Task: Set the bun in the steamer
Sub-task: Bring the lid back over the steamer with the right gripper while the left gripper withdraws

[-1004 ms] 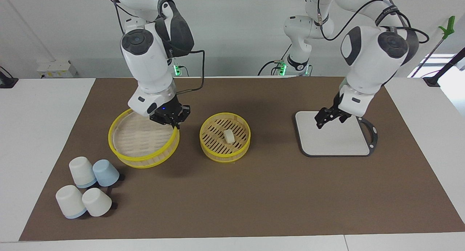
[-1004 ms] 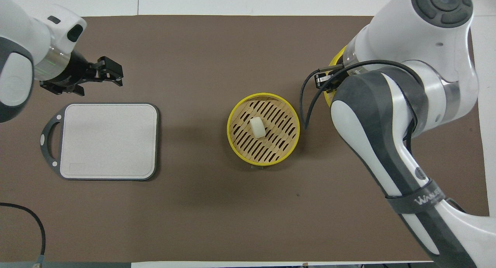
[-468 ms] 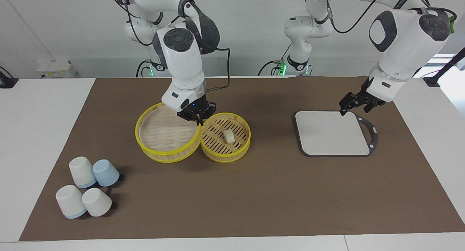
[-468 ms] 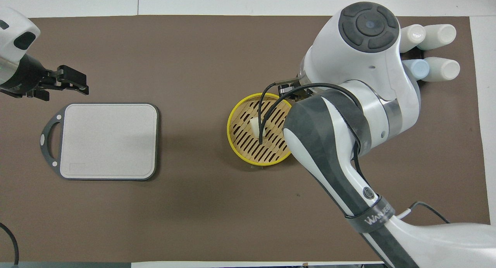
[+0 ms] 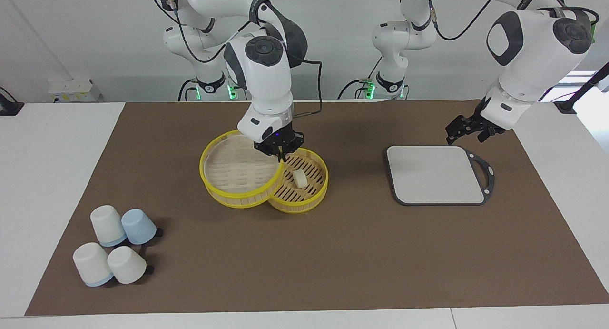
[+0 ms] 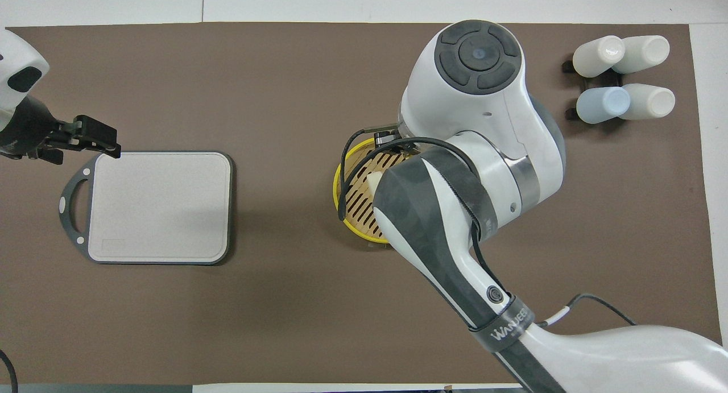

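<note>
Holding the round yellow-rimmed tan lid by its rim, the right gripper is clamped shut on it, over the edge of the round slatted yellow steamer. The small cream-white bun already sits inside. Next, the lid needs centring and lowering. The left gripper waits, fingers apart, over the desk beside the grey board.

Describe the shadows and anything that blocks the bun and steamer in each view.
Facing view: soft, even light; the cups cast short dark shadows on the brown mat, and the lid held by the right gripper dims the mat beneath it; the bun is plain. Overhead view: the right arm covers most of the steamer; only a sliver of bun shows.
</note>
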Controlling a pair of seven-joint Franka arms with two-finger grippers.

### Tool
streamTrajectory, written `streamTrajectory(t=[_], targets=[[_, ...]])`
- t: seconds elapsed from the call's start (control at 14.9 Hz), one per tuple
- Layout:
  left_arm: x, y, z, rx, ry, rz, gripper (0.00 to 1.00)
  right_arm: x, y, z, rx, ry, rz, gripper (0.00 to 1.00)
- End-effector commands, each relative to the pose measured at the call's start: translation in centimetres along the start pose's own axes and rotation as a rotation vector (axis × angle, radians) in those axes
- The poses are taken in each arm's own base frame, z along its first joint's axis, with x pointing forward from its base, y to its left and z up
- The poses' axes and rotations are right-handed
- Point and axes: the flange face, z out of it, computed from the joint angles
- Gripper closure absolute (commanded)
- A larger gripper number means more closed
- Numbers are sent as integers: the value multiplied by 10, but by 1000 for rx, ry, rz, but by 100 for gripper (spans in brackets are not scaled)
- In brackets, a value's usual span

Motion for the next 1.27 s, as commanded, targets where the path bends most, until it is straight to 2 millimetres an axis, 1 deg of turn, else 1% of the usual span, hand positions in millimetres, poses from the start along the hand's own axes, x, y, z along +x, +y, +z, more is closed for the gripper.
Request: streamTrajectory(t=[0.0, 0.07, 0.13, 0.2, 0.27, 0.33, 0.47, 0.6, 0.67, 0.74, 0.8, 0.87, 1.0, 1.14, 1.2], targets=[[-19, 1, -5, 12, -12, 21, 0, 4, -36, -5, -17, 8, 29, 100], [-23, 3, -3, 12, -27, 25, 0, 3, -45, -1, -23, 8, 38, 100], [-32, 4, -5, 13, -30, 25, 0, 0, -53, 2, -28, 5, 42, 100], [-36, 3, -4, 14, -35, 24, 0, -3, -61, 4, -28, 9, 43, 100], [-42, 7, -7, 15, -32, 27, 0, -6, -66, 7, -38, 13, 40, 100], [-45, 13, -8, 16, -26, 34, 0, -8, -72, 9, -40, 14, 33, 100], [-48, 17, -8, 17, -31, 42, 0, -10, -76, 8, -36, 21, 30, 100], [-45, 18, -9, 16, -10, 57, 0, -13, -83, 6, -22, 34, 46, 100], [-43, 18, -11, 16, 7, 59, 0, -17, -91, 7, -15, 43, 50, 100], [-39, 18, -11, 15, 27, 61, 0, -18, -95, 9, -14, 44, 68, 100], [-35, 17, -11, 14, 44, 59, 0, -24, -110, 19, -15, 41, 61, 100], [-33, 17, -12, 14, 58, 58, 0, -25, -115, 26, -21, 36, 69, 100], [-33, 13, -19, 14, 67, 46, 0, -27, -124, 37, -22, 36, 85, 100], [-32, 15, -22, 17, 76, 53, 0, -27, -126, 40, -19, 37, 83, 100], [-31, 13, -22, 30, 81, 52, 0, -27, -127, 38, -14, 41, 83, 100]])
